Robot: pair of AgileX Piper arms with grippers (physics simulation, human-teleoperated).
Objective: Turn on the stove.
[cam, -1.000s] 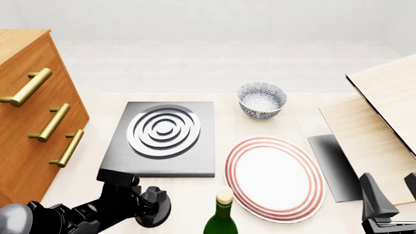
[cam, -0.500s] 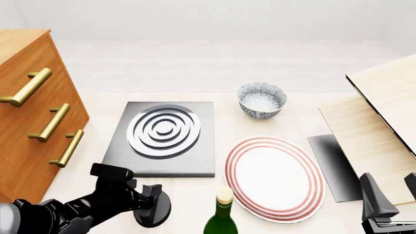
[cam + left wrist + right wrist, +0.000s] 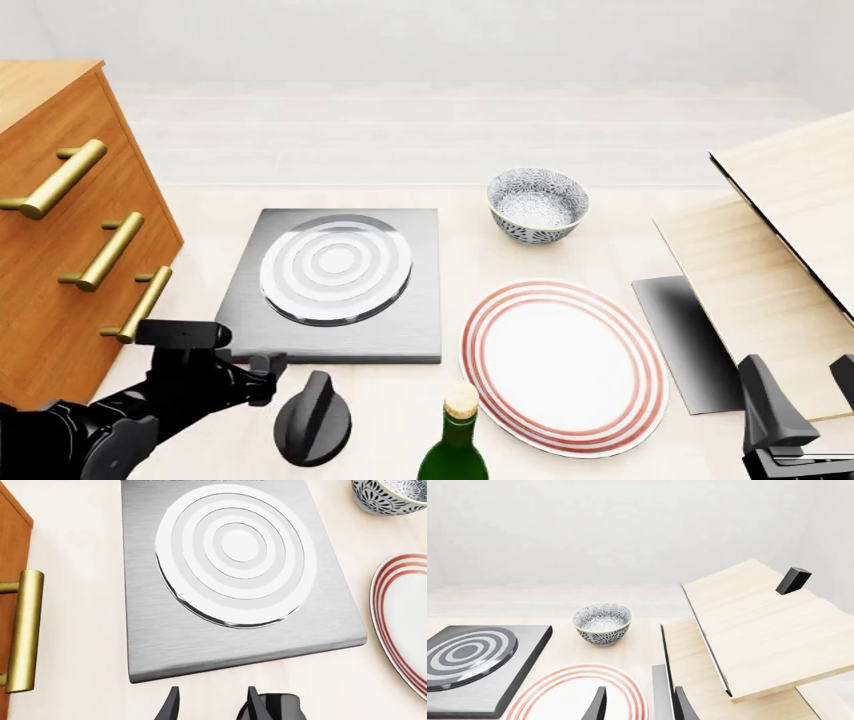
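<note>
My stove (image 3: 334, 290) is a flat grey square with one round burner (image 3: 335, 267) of pale shiny rings. Its black knob (image 3: 312, 418) sits apart on the table (image 3: 400, 400), nearer me than the slab. I count one stove, one knob, one bowl (image 3: 537, 205), one red-ringed plate (image 3: 565, 365) and one bottle (image 3: 455, 440). My left jaws (image 3: 210, 707) are parted and hold nothing; the knob is just beside them, the slab just ahead. My right jaws (image 3: 637, 705) are parted too, far off to the side.

Bright, even light; sharp renders
</note>
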